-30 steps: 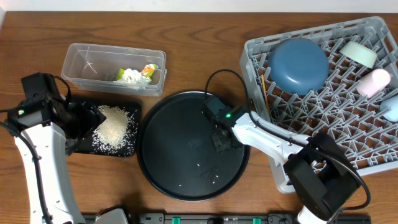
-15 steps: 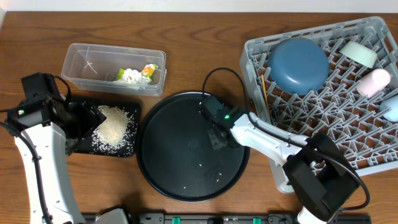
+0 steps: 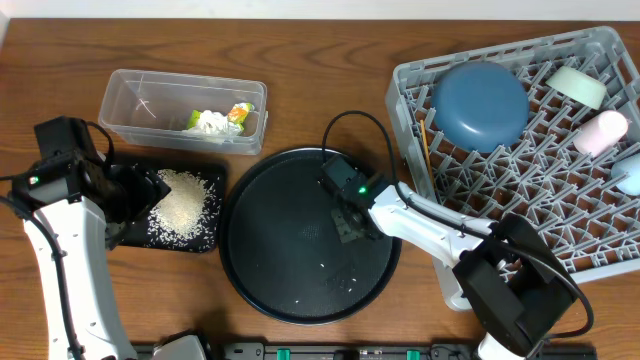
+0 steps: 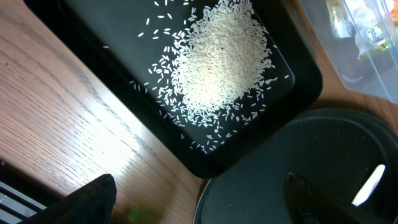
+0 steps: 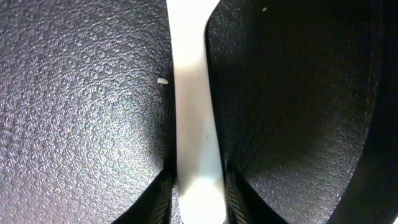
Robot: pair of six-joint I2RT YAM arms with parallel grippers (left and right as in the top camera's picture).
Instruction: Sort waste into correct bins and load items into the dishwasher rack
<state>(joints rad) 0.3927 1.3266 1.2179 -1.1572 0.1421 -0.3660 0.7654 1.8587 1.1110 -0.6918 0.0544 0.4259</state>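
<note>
Right gripper (image 5: pixel 198 200) on the round black tray (image 3: pixel 270 250), seen from its own wrist. The jaws stand narrow, one finger against each edge of the white plastic spoon (image 5: pixel 194 112), which lies flat on the textured tray floor; whether the hold is firm cannot be told. A lone rice grain (image 5: pixel 163 80) lies just beside the handle.

Hazards: the handle is thin, smooth and flat to the surface, so a shallow pinch may let it slip or swing on lifting. Fingertips pressed low may also drag on the tray.

Left gripper (image 4: pixel 199 186), jaws wide and empty, hangs over the corner of the shallow black tray (image 4: pixel 118 68), which holds the heap of rice (image 4: pixel 221 59).

Farther off, the clear tub (image 3: pixel 140 100) contains the crumpled tissue (image 3: pixel 208 121) and the yellow-green wrapper (image 3: pixel 240 112).

The dishwasher rack (image 3: pixel 500 180) lies to the right. Its near wall stands between spoon and pegs, and the blue bowl (image 3: pixel 478 103) and a chopstick sit in the far left corner. The green bowl (image 3: pixel 575 85) and a pale cup (image 3: pixel 600 130) sit beyond.
</note>
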